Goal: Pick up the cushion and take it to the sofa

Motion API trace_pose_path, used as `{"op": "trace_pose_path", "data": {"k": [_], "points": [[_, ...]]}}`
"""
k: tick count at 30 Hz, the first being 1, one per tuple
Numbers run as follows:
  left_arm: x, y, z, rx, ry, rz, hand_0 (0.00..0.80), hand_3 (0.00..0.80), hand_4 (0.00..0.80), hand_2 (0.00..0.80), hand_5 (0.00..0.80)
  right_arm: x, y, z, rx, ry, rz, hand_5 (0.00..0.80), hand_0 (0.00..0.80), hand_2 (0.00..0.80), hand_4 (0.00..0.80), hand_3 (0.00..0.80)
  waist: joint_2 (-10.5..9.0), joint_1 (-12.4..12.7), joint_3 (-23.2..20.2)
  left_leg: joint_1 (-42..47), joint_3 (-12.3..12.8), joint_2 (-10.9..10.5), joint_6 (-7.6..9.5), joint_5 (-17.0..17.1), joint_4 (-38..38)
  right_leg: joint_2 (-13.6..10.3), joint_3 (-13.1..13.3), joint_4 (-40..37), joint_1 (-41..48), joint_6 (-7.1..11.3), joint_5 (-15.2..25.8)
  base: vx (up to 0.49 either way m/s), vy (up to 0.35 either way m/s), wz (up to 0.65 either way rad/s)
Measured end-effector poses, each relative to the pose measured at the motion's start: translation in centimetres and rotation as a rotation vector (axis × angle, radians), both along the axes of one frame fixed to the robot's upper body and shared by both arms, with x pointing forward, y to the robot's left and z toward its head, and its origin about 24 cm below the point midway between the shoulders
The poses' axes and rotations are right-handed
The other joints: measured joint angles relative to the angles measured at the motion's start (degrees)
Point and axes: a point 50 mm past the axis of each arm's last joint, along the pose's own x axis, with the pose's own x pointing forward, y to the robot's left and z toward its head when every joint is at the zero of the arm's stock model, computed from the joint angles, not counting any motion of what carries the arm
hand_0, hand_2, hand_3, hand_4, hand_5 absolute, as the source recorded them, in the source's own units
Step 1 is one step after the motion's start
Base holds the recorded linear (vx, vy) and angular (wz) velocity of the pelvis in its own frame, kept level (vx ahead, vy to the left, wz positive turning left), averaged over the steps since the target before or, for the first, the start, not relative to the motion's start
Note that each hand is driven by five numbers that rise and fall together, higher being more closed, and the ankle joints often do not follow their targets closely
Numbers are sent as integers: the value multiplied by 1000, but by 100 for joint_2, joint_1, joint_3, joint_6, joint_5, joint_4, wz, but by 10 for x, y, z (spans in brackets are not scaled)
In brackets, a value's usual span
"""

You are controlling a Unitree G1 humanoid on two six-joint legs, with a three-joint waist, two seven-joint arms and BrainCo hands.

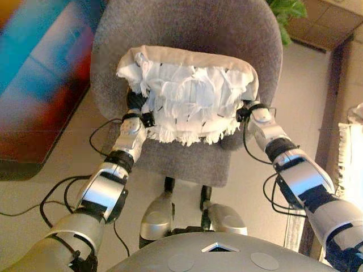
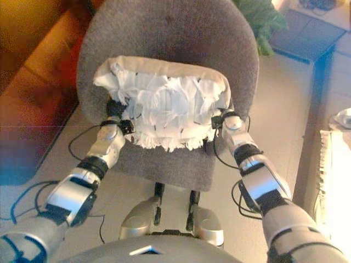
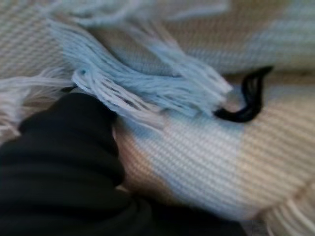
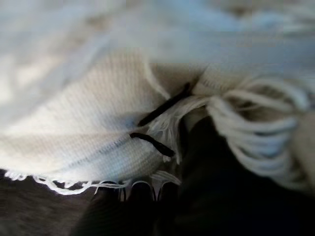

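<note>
Centrally, a grey upholstered chair (image 1: 227, 34) filled the upper middle of the left eye view, its seat beneath the cushion (image 1: 190, 96), a cream pad with white fringed tufts held between the two hands. To the upper left of the frame sat a blurred red and blue shape that could not be identified. At the top right a green plant (image 1: 286, 14) showed beside the chair. The left hand (image 1: 135, 102) pressed in at the cushion's left edge and the right hand (image 1: 245, 112) at its right edge; fingers were buried in the fringe, so whether either was closed could not be told. Judging by this, how far the grasp had got was uncertain; the next move would call for leaving the cushion on the seat.
</note>
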Motion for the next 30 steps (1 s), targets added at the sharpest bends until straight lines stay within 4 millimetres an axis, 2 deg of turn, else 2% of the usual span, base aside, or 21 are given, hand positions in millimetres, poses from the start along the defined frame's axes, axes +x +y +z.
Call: {"op": "trace_pose_path", "data": {"k": [5,11,18,23,24,25,26,30], "points": [[12,4,15,29,7,43,800,800,800,800,800,10,4,21,5,-37,31,800,800,800,800,800,-20,-130,420,-165,12,-32,43,57,2,-26,13,1,-128,14,12,-20,61,8],[24,3,39,23,-27,49,800,800,800,800,800,22,4,48,-12,-58,24,800,800,800,800,800,18,-140,532,-360,26,-29,36,66,3,-23,25,13,-328,17,11,-19,54,-1],[37,-4,81,55,-134,40,800,800,800,800,800,33,-7,93,-54,-161,-5,800,800,800,800,800,252,-152,916,-659,64,-47,80,158,9,-49,86,179,-722,50,39,-14,61,-3],[39,-4,90,58,-173,42,800,800,800,800,800,36,-7,107,-94,-198,-24,800,800,800,800,800,288,-158,1009,-739,74,-50,86,167,10,-56,89,194,-814,52,40,-9,52,-1],[39,-3,91,48,-175,46,693,693,693,693,693,36,-7,110,-103,-200,-29,552,552,552,552,552,290,-157,1023,-741,82,-50,86,167,10,-58,91,194,-820,52,39,-4,46,-2],[40,-1,93,48,-180,49,471,471,471,471,471,37,-8,113,-106,-200,-35,0,0,0,0,0,298,-159,1041,-741,91,-50,86,167,10,-60,93,194,-822,53,39,-2,50,-2],[40,0,94,52,-182,50,0,0,0,0,0,37,-10,115,-112,-202,-42,0,0,0,0,0,311,-161,1057,-742,98,-50,86,167,10,-62,94,196,-826,53,39,-9,46,-4],[39,17,101,49,-203,92,0,0,0,0,0,36,-25,125,-119,-231,-85,0,0,0,0,0,328,-163,1071,-835,176,-46,99,181,11,-69,110,277,-984,64,38,-7,22,-9]]}}
